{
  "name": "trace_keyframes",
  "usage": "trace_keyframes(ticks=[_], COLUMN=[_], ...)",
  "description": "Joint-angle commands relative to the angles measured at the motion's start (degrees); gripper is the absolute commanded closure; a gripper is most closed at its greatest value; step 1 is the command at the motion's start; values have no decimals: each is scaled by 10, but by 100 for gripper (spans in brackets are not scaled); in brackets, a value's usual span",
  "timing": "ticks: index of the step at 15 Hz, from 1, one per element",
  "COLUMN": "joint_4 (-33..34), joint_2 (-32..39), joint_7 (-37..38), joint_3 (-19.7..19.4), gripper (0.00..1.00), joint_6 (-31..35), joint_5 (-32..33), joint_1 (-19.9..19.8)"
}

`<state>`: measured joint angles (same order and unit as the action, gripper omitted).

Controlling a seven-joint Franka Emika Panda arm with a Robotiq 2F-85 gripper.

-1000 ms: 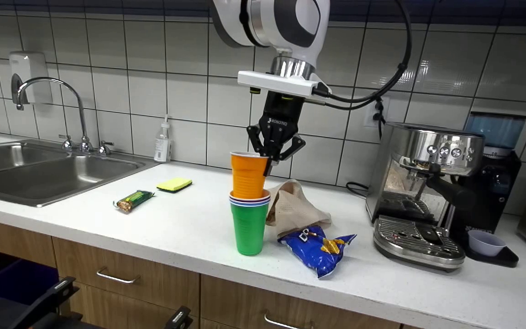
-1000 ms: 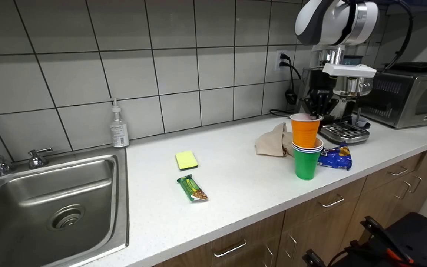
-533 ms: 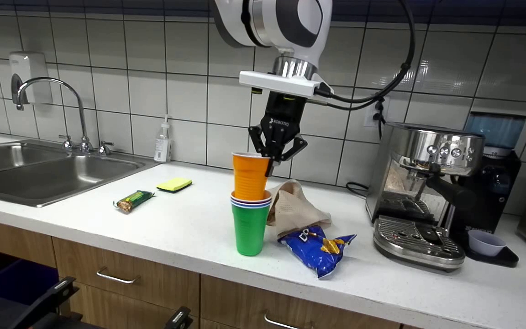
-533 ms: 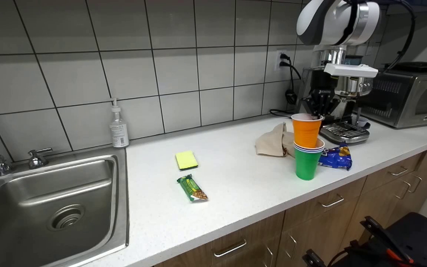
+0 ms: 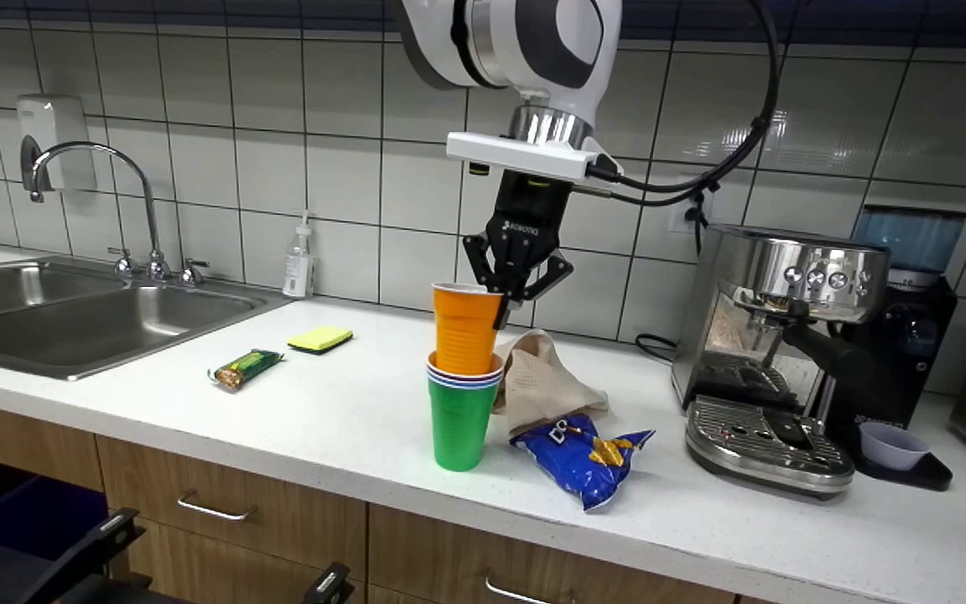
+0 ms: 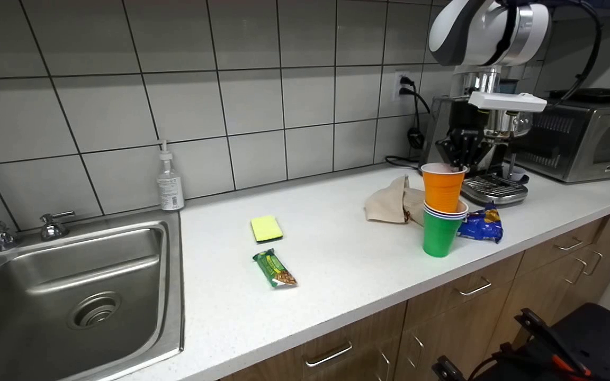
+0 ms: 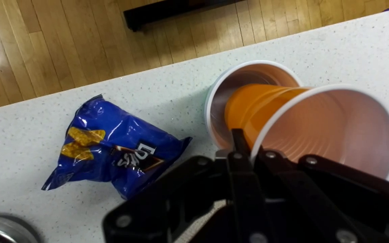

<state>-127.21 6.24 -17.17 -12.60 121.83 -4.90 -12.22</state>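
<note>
Pinches the wall of an orange plastic cup [image 5: 464, 335] with the Robotiq gripper [image 5: 500, 309], with jaws nearly together on the thin plastic, at about two o'clock of the cup's edge in an exterior view and eight o'clock of its mouth in the wrist view. Holds the cup nearly upright, at twelve o'clock over a stack of nested plastic cups [image 5: 459, 424], green outermost, on a white countertop [image 5: 366, 403], with the base at the stack's mouth; cannot tell touching from hovering there. In an exterior view, has around the stack a blue Doritos bag [image 5: 579, 457] just beside it between three and four o'clock, a crumpled beige towel [image 5: 540, 386] at two, a yellow sponge [image 5: 319, 337] at ten, and a green-wrapped snack bar [image 5: 246, 369] a little past nine. Farther off, shows a clear pump bottle [image 5: 299, 267] at half past ten and an espresso machine [image 5: 726, 327] just short of three.
</note>
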Motion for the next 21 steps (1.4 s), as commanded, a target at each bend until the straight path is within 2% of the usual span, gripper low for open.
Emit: trace_keyframes(ticks=[1, 10, 11, 13, 21], joint_4=[-3, -6, -7, -7, -6], joint_2=[-9, -7, -8, -8, -10], joint_7=[-11, -11, -9, -9, -9], joint_3=[2, 3, 3, 3, 3], gripper=[99, 99, 72, 64, 4], joint_6=[-13, -12, -10, -10, -11], joint_5=[-8, -8, -6, -5, -3], joint_1=[-10, -10, -9, -9, -8])
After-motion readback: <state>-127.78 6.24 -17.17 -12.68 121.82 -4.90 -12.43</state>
